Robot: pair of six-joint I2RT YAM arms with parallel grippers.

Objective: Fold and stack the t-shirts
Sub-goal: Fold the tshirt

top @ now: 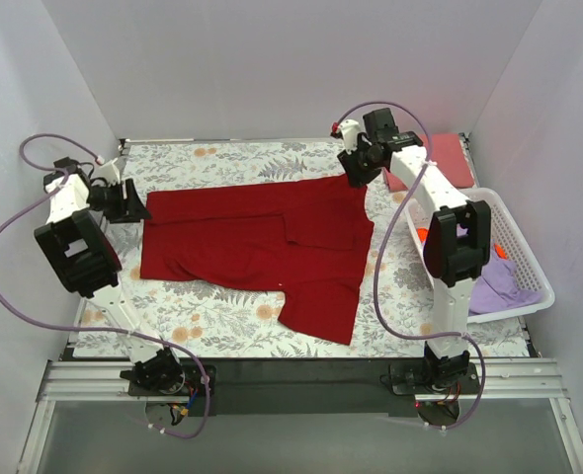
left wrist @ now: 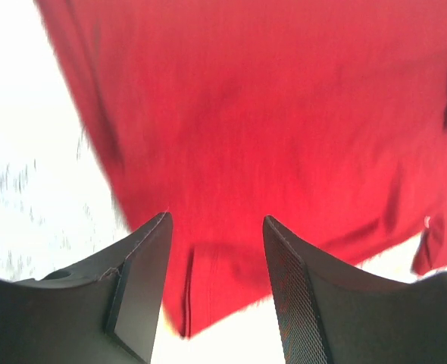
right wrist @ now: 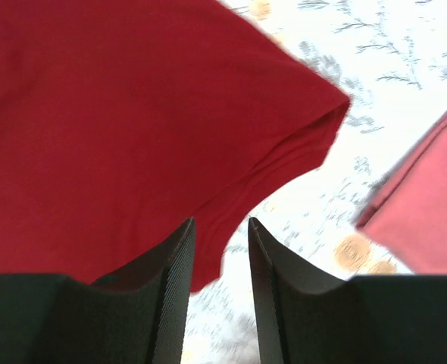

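Note:
A deep crimson t-shirt lies spread and partly folded on the floral cloth, one part hanging toward the front. My left gripper is open and empty at the shirt's left edge; in the left wrist view a corner of the crimson shirt lies below and between the fingers. My right gripper is open and empty at the shirt's back right corner; in the right wrist view it hovers over the edge of the crimson shirt. A folded pinkish-red t-shirt lies at the back right and also shows in the right wrist view.
A grey-and-orange floral cloth covers the table. A white lattice basket at the right holds a lavender shirt and a bit of orange fabric. Walls close in at the left, back and right.

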